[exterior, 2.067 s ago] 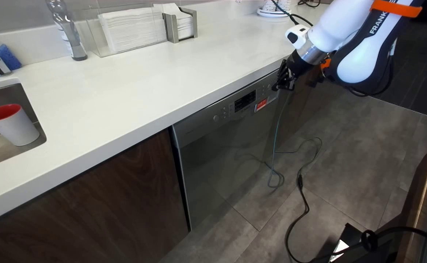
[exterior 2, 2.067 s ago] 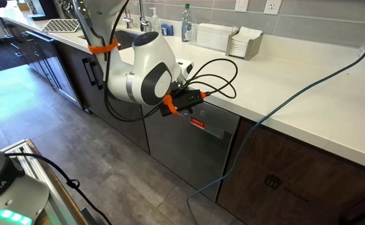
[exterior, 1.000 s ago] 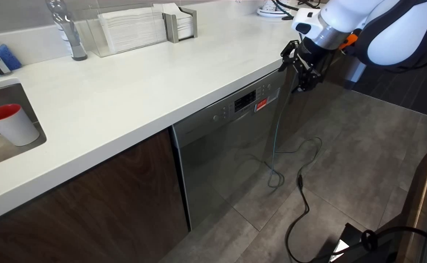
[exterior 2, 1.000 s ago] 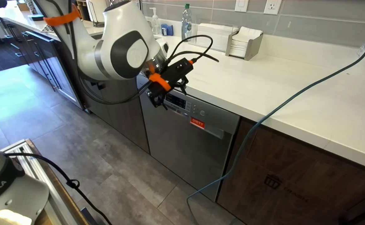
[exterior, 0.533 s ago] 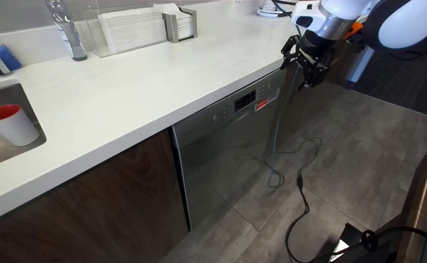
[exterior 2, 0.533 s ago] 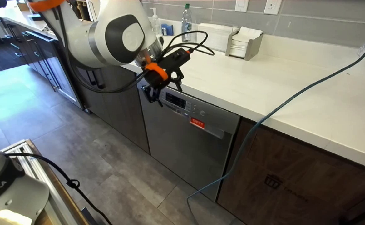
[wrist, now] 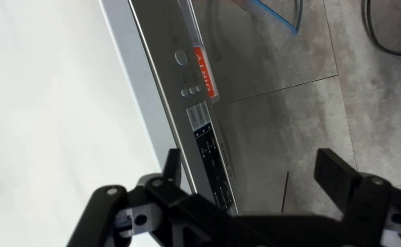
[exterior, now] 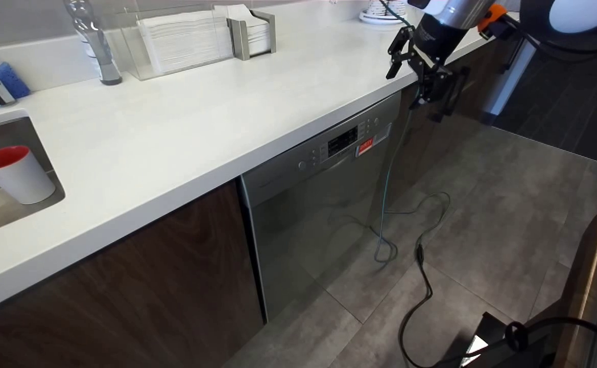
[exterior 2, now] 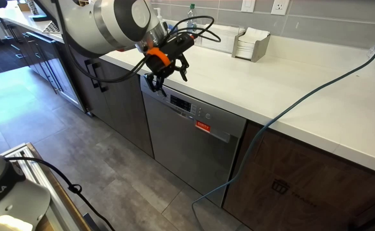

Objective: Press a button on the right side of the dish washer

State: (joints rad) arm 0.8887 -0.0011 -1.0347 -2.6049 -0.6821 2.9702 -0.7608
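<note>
dish washer [exterior 2: 190, 147]: it sat under the white countertop [exterior 2: 232, 80], between dark wooden cabinet doors [exterior 2: 126, 109]. built in, so probably heavy and fixed; you had nothing to lift or grasp. its front looked stiff and smooth, and a slanted touch might have slid.

right end, as you faced it: three small buttons [wrist: 191, 90] past the display [wrist: 214, 161], then a round button [wrist: 180, 57] beside the red dirty sign [wrist: 205, 72]. which was meant, you could not tell from the task line; the round one seemed the easier target. likely short travel, light push, best given square on at its centre.

your gripper [wrist: 248, 164] stood wide, nothing held, fingers [wrist: 335, 175] well apart from the round button. narrowing them first would probably have given you a firmer poke.
</note>
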